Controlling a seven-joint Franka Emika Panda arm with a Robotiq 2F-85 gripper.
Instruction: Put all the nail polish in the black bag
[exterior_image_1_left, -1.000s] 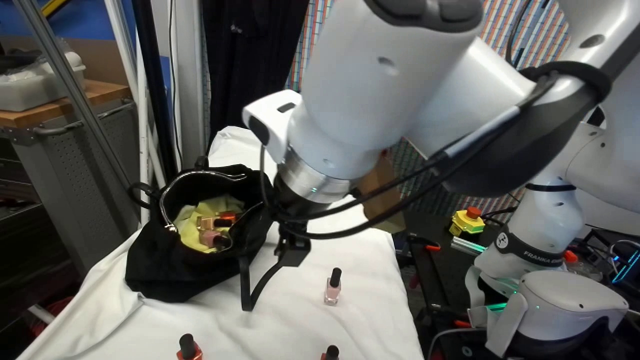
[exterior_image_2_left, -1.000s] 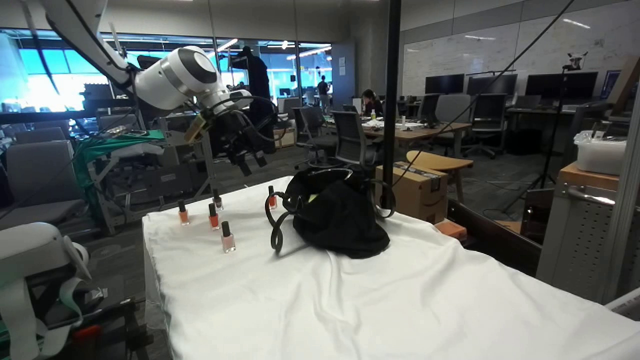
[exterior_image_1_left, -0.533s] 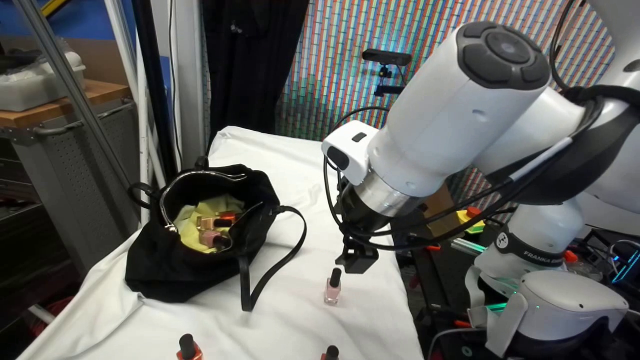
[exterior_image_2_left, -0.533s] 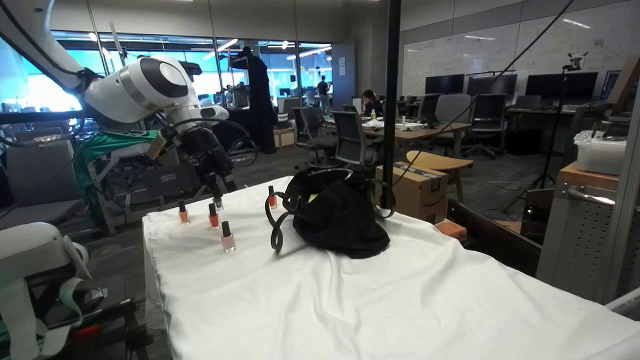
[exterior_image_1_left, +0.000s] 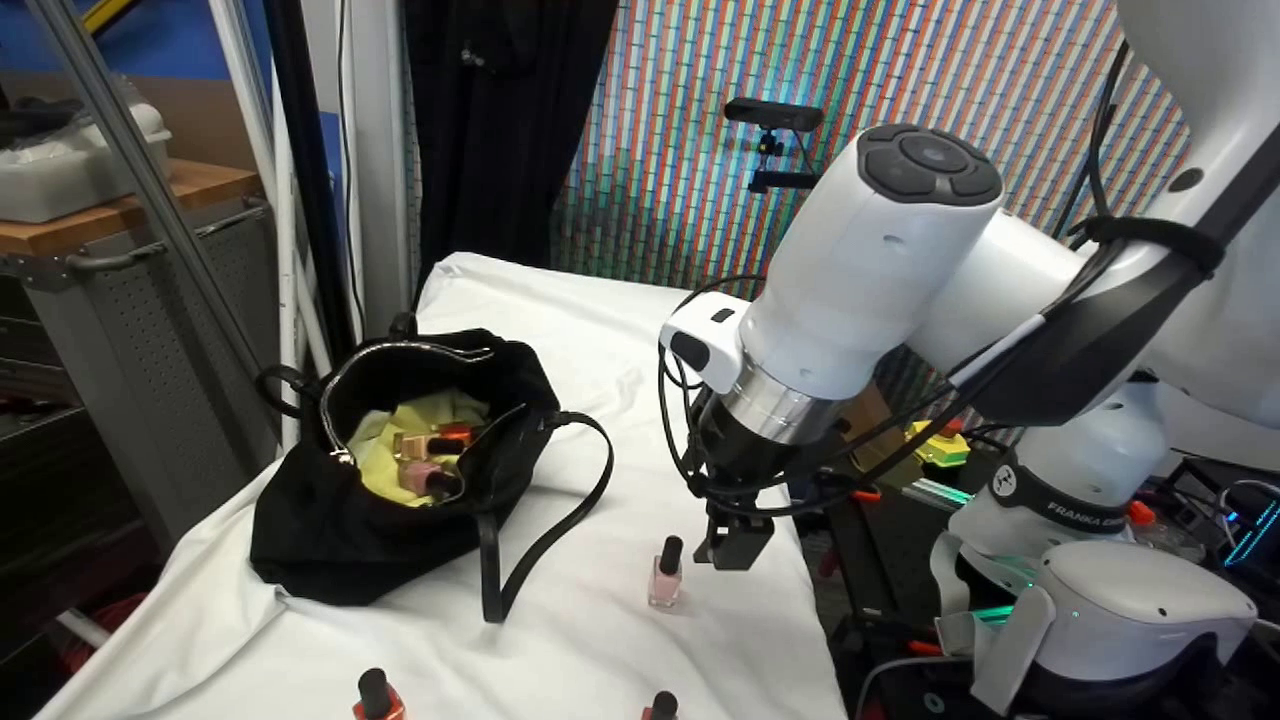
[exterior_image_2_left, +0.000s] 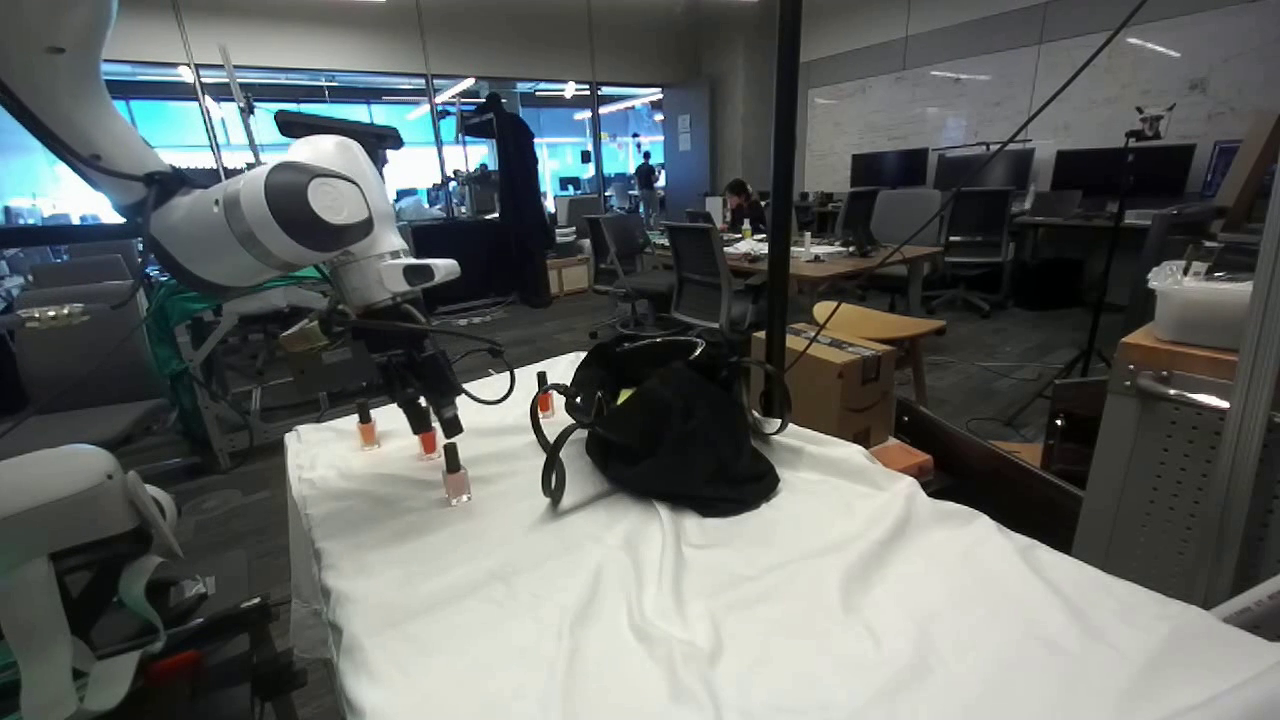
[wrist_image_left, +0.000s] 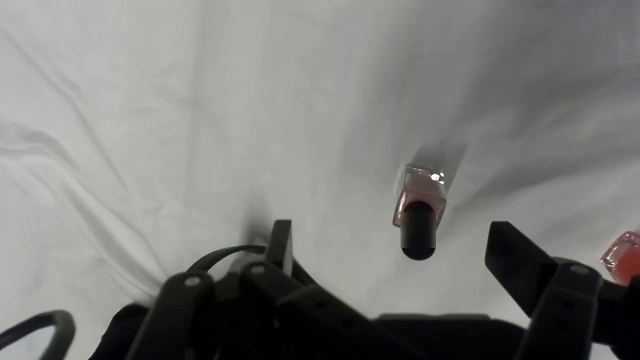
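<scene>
My gripper is open and empty. A pink nail polish with a dark cap stands between its fingertips in the wrist view, untouched. In an exterior view the gripper is just beside and above that bottle; in an exterior view its tips are above the pink bottle. Two red bottles stand at the lower edge. An orange bottle stands farther off. Another bottle is hidden behind the gripper. The black bag is open, holding several bottles on yellow-green lining.
The bag's looped strap lies on the white cloth between bag and pink bottle. The cloth-covered table's edge is near the robot base. A pole and cardboard box stand beyond the bag.
My gripper has moved from beside the bag toward the robot base, and down to the pink bottle. The bottles and bag have not moved.
</scene>
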